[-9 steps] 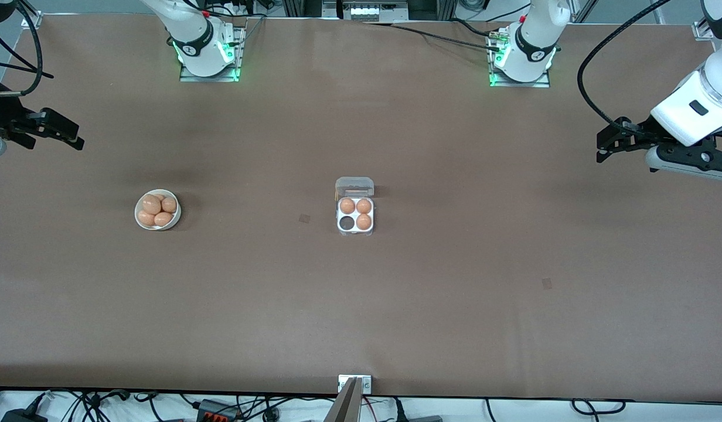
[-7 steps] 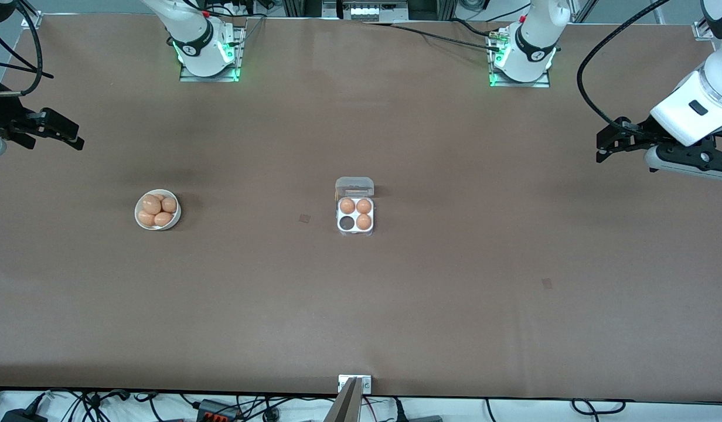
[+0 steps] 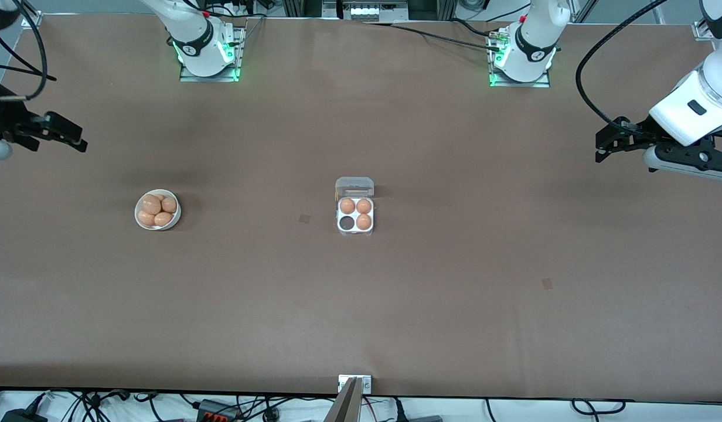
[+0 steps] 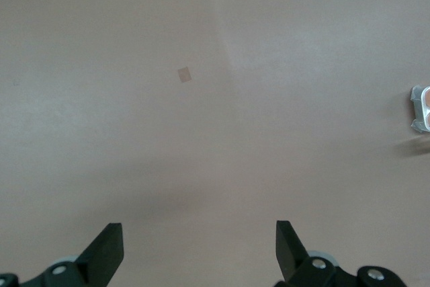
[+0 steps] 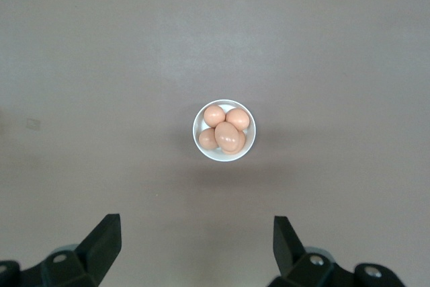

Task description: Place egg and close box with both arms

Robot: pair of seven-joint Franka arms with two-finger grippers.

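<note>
— Where are your grippers?

— My left gripper [image 3: 602, 142] hangs at the right edge of the front view, up over bare table toward the left arm's end, its fingers [image 4: 107, 250] spread wide with nothing between them. My right gripper [image 3: 74, 138] hangs at the left edge of that view, over the table at the right arm's end, fingers [image 5: 102, 241] just as wide and holding nothing.

— What lies under them?

— Ahead of my right gripper, at the centre of its wrist view, sits the white bowl [image 5: 199, 128] with five brown eggs [image 5: 230, 136] heaped in it. In the front view that bowl [image 3: 175, 220] sits left of centre.

— And the box?

— The box [image 3: 355, 230] rests at the middle of the table, well apart from both grippers. Its clear lid [image 3: 354, 187] is open, lying on the side toward the arms' bases. Three cells hold boxed eggs [image 3: 364, 221]; the empty cell [image 3: 346, 223] is the lower left one, on the camera side. My left wrist view catches only a corner of the box [image 4: 419, 107] at its right edge.
</note>
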